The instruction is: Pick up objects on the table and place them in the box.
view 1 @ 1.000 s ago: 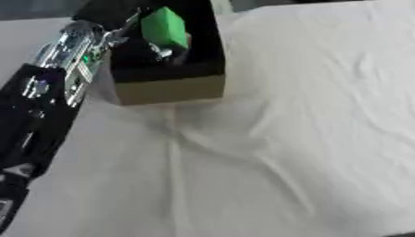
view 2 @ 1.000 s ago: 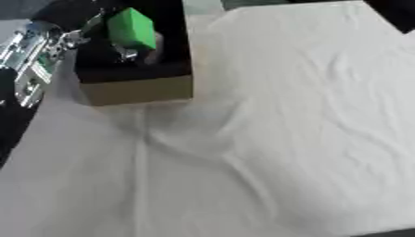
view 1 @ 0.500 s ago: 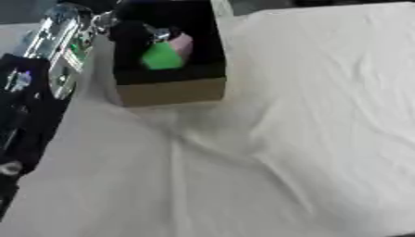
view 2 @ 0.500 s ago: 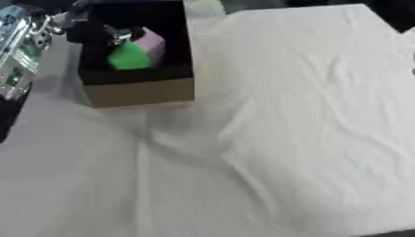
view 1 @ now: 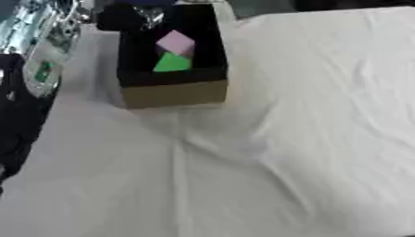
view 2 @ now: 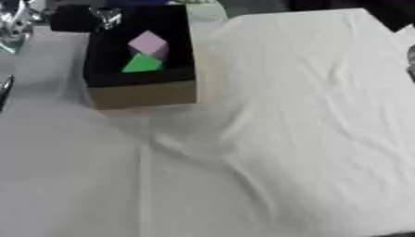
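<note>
So the green block [view 1: 172,63] is sitting inside the box [view 1: 174,93], upper left of the frame, tucked right against a pink block [view 1: 176,42] just above it. The box is dark inside with a tan front wall, standing on a wrinkled white cloth [view 1: 292,139]. The left arm [view 1: 36,55] runs up the left edge, and the left hand [view 1: 147,15] is at the box's far rim. Can't tell if its fingers are spread or curled, too blurry.

Table under wrinkled white cloth [view 1: 275,152], open cardboard box [view 1: 174,92] at far left
</note>
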`<control>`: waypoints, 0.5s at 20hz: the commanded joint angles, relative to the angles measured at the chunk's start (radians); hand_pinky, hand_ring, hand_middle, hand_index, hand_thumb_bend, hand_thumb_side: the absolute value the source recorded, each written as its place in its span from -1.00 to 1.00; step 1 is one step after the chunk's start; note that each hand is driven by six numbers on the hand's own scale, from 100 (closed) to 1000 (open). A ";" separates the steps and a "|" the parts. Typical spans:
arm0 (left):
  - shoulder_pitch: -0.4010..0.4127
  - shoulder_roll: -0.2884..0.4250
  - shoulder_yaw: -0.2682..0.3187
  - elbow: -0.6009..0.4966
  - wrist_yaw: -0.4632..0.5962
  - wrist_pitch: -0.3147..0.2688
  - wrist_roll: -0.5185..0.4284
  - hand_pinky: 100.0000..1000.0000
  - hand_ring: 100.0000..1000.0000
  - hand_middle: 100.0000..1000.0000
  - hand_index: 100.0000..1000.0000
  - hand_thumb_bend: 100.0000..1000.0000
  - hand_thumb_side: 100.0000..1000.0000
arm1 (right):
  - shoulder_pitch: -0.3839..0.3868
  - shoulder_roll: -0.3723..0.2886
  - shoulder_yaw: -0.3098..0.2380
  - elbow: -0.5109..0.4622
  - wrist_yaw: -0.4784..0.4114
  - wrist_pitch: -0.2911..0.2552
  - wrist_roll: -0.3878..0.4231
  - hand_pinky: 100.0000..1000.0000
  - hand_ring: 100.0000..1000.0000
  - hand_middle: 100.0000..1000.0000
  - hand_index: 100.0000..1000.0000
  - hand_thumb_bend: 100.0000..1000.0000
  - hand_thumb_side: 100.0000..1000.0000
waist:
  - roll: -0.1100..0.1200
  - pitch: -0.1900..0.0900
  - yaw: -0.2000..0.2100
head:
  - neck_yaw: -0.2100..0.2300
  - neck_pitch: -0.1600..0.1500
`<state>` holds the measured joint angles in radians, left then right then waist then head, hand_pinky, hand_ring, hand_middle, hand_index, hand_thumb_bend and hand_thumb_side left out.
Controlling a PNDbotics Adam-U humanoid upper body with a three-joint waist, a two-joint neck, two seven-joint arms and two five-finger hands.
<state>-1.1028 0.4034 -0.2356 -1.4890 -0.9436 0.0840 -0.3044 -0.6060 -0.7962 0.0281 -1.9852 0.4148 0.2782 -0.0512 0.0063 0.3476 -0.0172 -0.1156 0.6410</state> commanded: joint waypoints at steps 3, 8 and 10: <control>0.060 0.119 0.049 -0.285 0.222 0.069 0.089 0.40 0.54 0.58 0.69 -0.56 0.97 | -0.004 -0.024 -0.027 -0.015 -0.015 -0.004 -0.034 0.67 0.54 0.37 0.72 -0.99 0.93 | -0.008 -0.026 0.009 | -0.031 0.000; 0.175 0.192 0.104 -0.481 0.362 0.114 0.188 0.40 0.54 0.59 0.70 -0.61 1.00 | 0.001 -0.025 -0.034 -0.015 -0.040 -0.023 -0.089 0.66 0.54 0.37 0.72 -0.99 1.00 | -0.013 -0.024 0.019 | -0.050 -0.011; 0.215 0.208 0.126 -0.504 0.405 0.100 0.235 0.41 0.55 0.60 0.70 -0.62 1.00 | 0.004 -0.025 -0.036 -0.015 -0.047 -0.034 -0.109 0.67 0.55 0.38 0.73 -1.00 1.00 | -0.016 -0.023 0.022 | -0.056 -0.012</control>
